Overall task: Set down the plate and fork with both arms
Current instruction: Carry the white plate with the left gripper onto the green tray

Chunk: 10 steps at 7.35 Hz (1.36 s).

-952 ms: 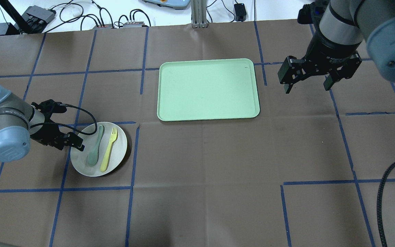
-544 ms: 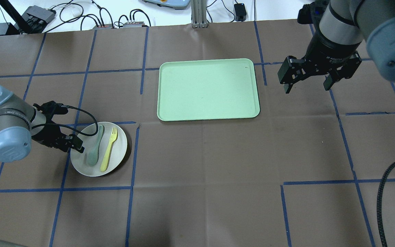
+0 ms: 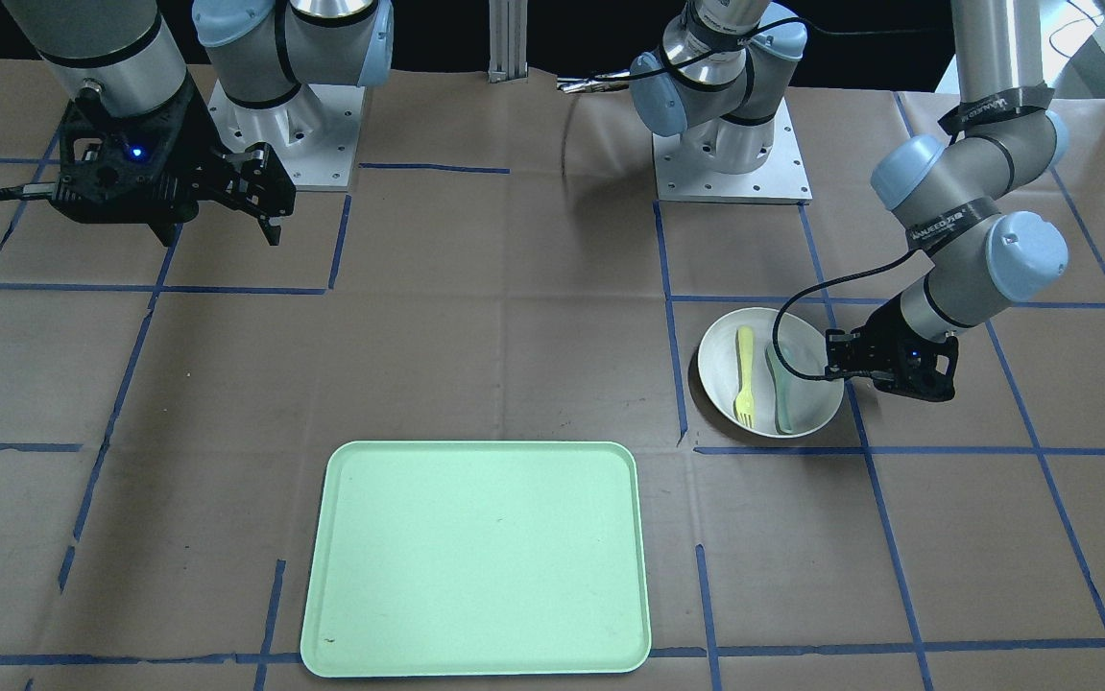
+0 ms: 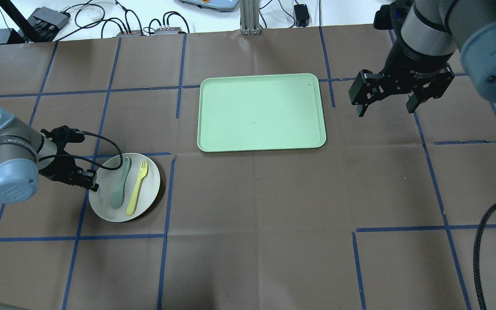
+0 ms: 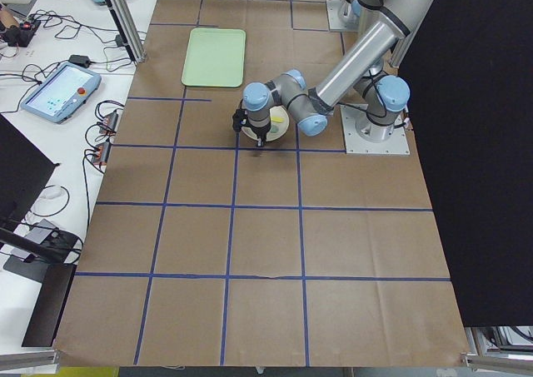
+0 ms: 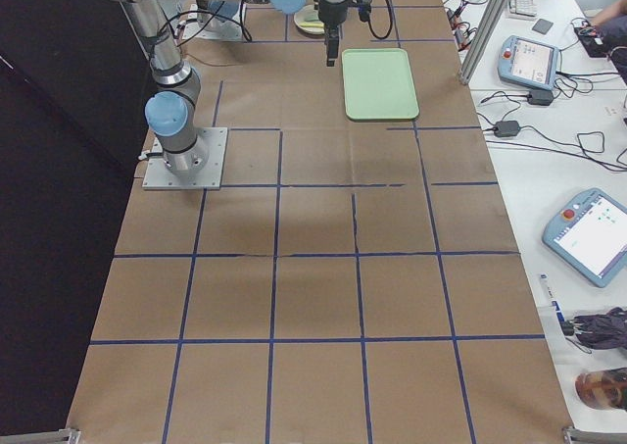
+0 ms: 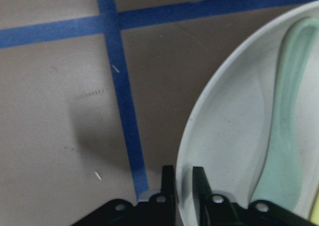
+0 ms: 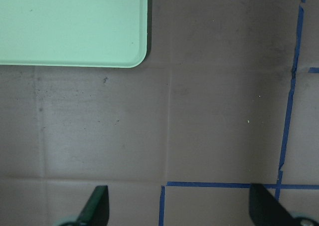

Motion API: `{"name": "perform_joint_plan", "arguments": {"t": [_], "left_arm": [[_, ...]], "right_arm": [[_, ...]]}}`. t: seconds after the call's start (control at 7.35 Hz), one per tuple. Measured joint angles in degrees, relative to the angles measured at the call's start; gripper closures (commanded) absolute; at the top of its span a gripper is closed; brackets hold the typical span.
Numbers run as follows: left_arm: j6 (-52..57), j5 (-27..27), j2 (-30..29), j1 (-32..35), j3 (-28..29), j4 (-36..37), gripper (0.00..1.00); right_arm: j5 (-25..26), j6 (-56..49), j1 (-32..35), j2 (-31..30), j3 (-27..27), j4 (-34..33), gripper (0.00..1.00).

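Note:
The off-white plate (image 4: 151, 186) lies on the table's left side with the pale-yellow fork (image 4: 137, 187) and a grey-green spoon (image 4: 119, 184) lying in it. My left gripper (image 4: 93, 184) is shut on the plate's left rim. The left wrist view shows its fingers (image 7: 168, 183) pinching the rim of the plate (image 7: 224, 136) beside the spoon (image 7: 284, 151). In the front view the gripper (image 3: 836, 369) sits at the plate's (image 3: 806, 403) edge. My right gripper (image 4: 385, 102) is open and empty, hovering right of the tray; the right wrist view shows only bare table between its fingers (image 8: 97, 206).
The mint-green tray (image 4: 260, 112) lies at the table's middle back, also in the front view (image 3: 480, 557) and the right wrist view (image 8: 70, 26). Blue tape lines cross the brown table cover. Cables and boxes lie beyond the far edge.
My left gripper's fingers have drawn together onto the plate's left rim. The plate, fork and spoon have barely moved. The right arm has stayed still.

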<state>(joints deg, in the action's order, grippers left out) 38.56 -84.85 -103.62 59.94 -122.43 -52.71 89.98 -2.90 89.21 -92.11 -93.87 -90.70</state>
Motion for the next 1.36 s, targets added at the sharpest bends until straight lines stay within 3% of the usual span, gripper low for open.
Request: {"name": "perform_joint_plan", "arguments": {"t": [0.27,0.82,1.36], "left_arm": [[-0.21,0.85,0.30,0.00,0.06,0.06,0.97],[-5.70,8.06,1.66,1.35,1.24,0.07,0.99],[-26.57,13.68,1.69,13.97,6.66,-0.34,0.99]], "right_arm": [[-0.05,0.00,0.00,0.00,0.01,0.00,0.00],[-0.10,0.00,0.00,0.00,0.01,0.00,0.00],[-0.07,0.00,0.00,0.00,0.01,0.00,0.00]]}}
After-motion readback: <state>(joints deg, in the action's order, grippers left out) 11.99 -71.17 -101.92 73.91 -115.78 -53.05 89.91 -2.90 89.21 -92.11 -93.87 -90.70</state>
